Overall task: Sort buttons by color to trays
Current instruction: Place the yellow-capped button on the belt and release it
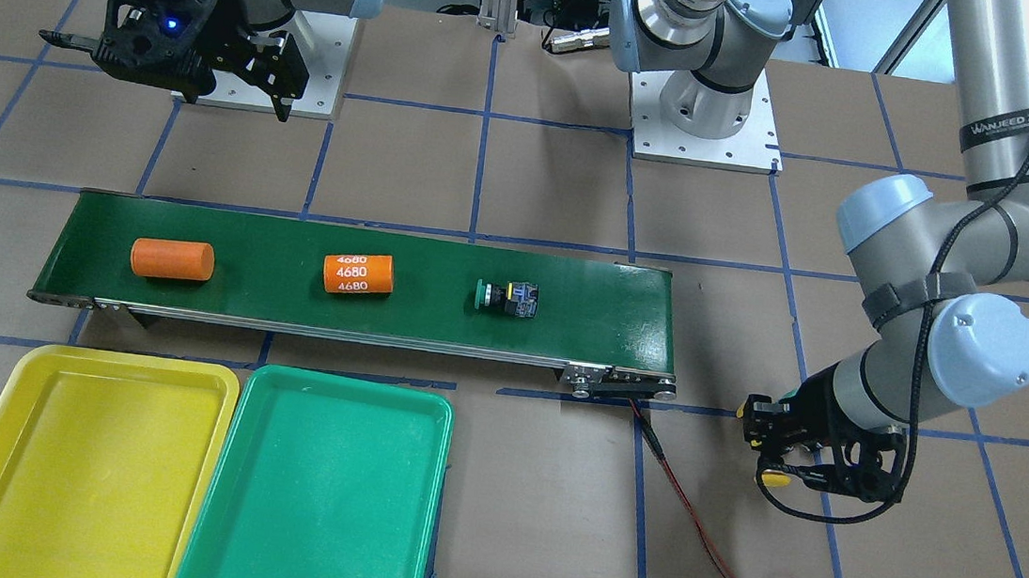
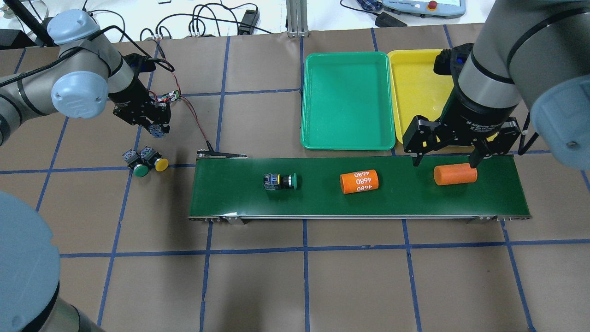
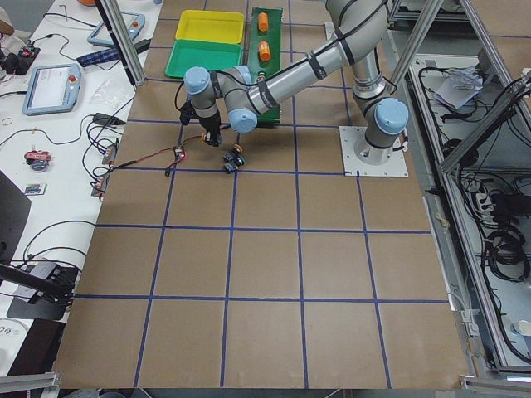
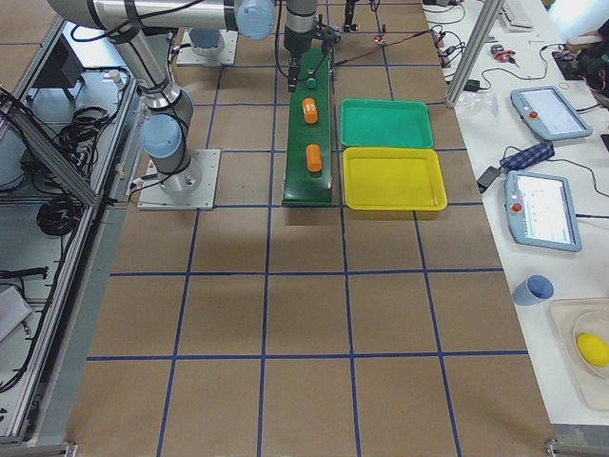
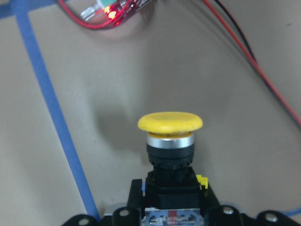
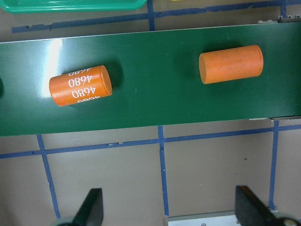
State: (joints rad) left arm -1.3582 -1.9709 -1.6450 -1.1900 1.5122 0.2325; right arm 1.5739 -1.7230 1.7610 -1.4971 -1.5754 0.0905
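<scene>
Nearest the front camera, at lower left, lie the yellow tray (image 1: 82, 465) and green tray (image 1: 324, 497), nothing in either. My right gripper (image 2: 444, 163) hangs spread wide over the belt (image 2: 322, 198). My left gripper (image 2: 156, 128), upper left overhead, clamps a yellow button (image 5: 170, 123). Light and rigid, I judge: hold the square housing, not the slick cap. It has a black body and a domed yellow cap.

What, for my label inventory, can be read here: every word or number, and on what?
"4680", repeated: orange cylinder.
"WANJEED", then cut off: strap on left arm.
"2F Adaptive", rest blurred: right gripper.
Pendant screens: too small to read.
</scene>
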